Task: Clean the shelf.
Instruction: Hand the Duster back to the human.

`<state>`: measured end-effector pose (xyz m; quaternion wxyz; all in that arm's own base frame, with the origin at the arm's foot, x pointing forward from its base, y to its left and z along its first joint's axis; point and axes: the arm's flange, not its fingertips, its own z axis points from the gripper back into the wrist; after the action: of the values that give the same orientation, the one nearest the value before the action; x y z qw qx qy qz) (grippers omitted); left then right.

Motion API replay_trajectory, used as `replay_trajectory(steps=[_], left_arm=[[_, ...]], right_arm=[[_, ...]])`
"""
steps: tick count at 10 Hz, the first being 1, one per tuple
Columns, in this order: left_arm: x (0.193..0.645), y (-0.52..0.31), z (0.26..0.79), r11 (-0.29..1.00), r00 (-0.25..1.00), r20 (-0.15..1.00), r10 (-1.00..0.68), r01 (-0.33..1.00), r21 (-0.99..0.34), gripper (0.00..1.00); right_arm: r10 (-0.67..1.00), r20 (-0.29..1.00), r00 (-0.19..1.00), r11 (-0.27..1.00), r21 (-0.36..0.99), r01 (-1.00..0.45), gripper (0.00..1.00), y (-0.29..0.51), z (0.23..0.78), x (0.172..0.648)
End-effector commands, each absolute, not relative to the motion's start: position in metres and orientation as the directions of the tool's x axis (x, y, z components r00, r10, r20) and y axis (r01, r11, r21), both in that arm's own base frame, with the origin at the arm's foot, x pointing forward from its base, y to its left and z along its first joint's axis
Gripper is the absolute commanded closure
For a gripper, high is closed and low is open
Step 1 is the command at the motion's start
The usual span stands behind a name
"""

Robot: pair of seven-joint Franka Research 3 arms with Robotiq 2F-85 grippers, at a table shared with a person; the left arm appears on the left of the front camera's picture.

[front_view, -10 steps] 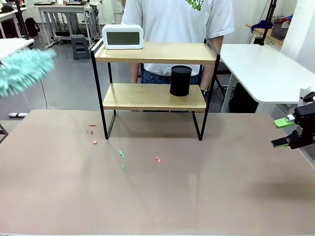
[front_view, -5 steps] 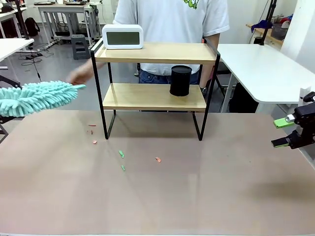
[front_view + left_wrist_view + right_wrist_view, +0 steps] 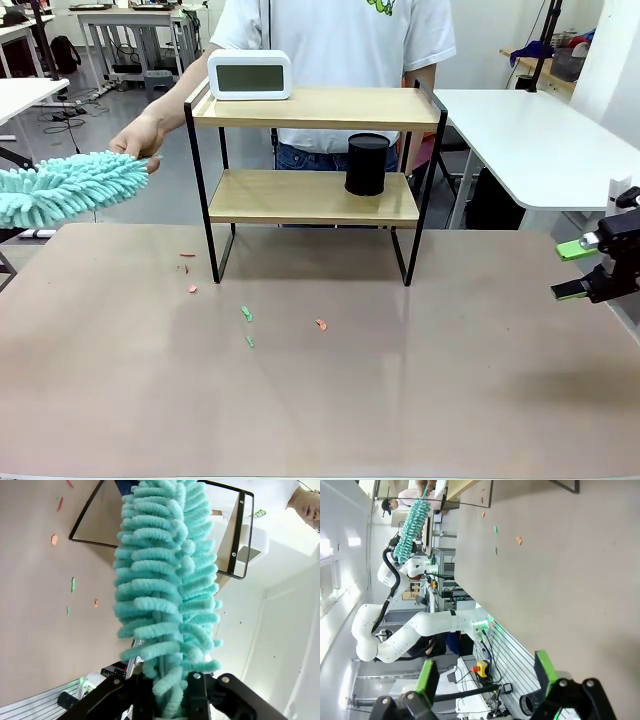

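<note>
The shelf (image 3: 310,108) stands at the far middle of the table, its black frame (image 3: 236,535) also in the left wrist view. A white clock (image 3: 249,75) sits on its top board and a black cylinder (image 3: 367,164) on the lower one. A fluffy teal duster (image 3: 65,188) juts in from the left edge, left of the shelf. My left gripper (image 3: 165,690) is shut on the duster (image 3: 160,580) at its base. The person's hand (image 3: 138,140) touches the duster's tip. My right gripper (image 3: 573,270) hangs open at the right edge, its fingers apart (image 3: 486,675) around nothing.
Small orange and green scraps (image 3: 246,313) lie on the brown table (image 3: 400,400) in front of the shelf's left leg. A white table (image 3: 540,140) stands at the back right. The person stands right behind the shelf.
The duster has swung down from the upper left and now points toward the shelf. The person has shifted left and reached a hand to its tip. The right gripper has not moved.
</note>
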<state>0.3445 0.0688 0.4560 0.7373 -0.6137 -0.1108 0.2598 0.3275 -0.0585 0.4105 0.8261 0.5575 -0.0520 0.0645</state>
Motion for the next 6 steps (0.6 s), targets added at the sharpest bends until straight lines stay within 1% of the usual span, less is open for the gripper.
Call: replay_trajectory(steps=[1,3,4,5,6], left_arm=[[0.3433,0.0671,0.4571,0.093,0.837,-0.152,0.525,-0.234,-0.968,1.0],[0.3433,0.0671,0.4571,0.093,0.837,-0.152,0.525,-0.234,-0.968,1.0],[0.3446,0.0689,0.456,0.111,0.84,-0.155,0.521,-0.247,-0.963,0.82],[0.3429,0.0679,0.4563,0.094,0.846,-0.153,0.511,-0.231,-0.968,0.28],[0.3415,0.0654,0.459,0.064,0.854,-0.139,0.501,-0.197,-0.978,0.27]], right_arm=[[0.048,0.15,0.988,0.374,0.914,-0.157,0.0,-0.0606,0.4135,0.3277],[0.048,0.15,0.988,0.374,0.914,-0.157,0.0,-0.0606,0.4135,0.3277],[0.048,0.15,0.988,0.374,0.914,-0.157,0.0,-0.0606,0.4135,0.3277],[0.048,0.15,0.988,0.374,0.914,-0.157,0.0,-0.0606,0.4135,0.3277],[0.048,0.15,0.988,0.374,0.914,-0.157,0.0,-0.0606,0.4135,0.3277]])
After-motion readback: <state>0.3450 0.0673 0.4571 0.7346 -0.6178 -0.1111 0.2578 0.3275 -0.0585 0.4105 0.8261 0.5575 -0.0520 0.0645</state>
